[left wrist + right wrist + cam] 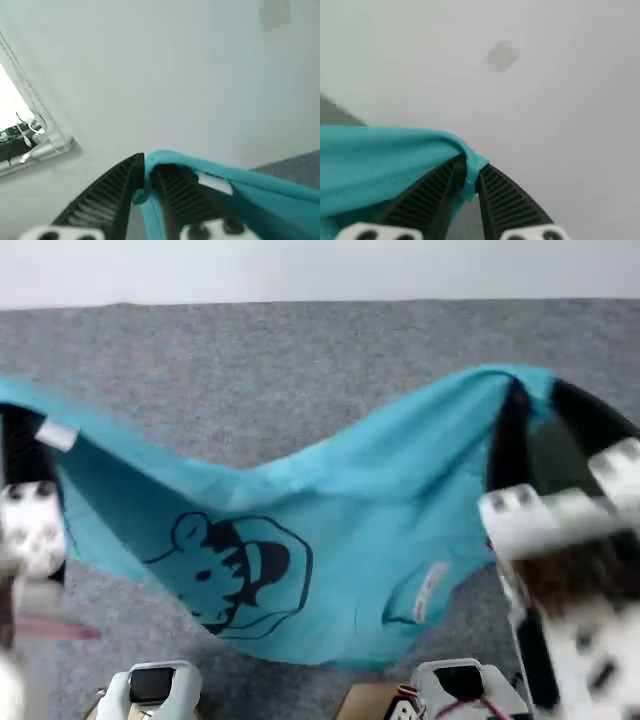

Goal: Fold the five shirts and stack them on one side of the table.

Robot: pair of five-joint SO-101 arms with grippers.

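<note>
A turquoise shirt (300,540) with a dark cartoon print hangs spread above the grey table (300,360), sagging in the middle between the two arms. My left gripper (145,172) is shut on one upper edge of the shirt (260,195), at the left of the high view (25,430). At the other side my right gripper (470,172) is shut on the shirt's opposite edge (375,155), at the right of the high view (515,400). Both wrist views look out past the cloth at a pale wall.
The two arm bases (150,690) (460,690) stand at the near table edge. The far half of the grey table lies bare behind the hanging shirt. A white wall (320,270) runs along the back.
</note>
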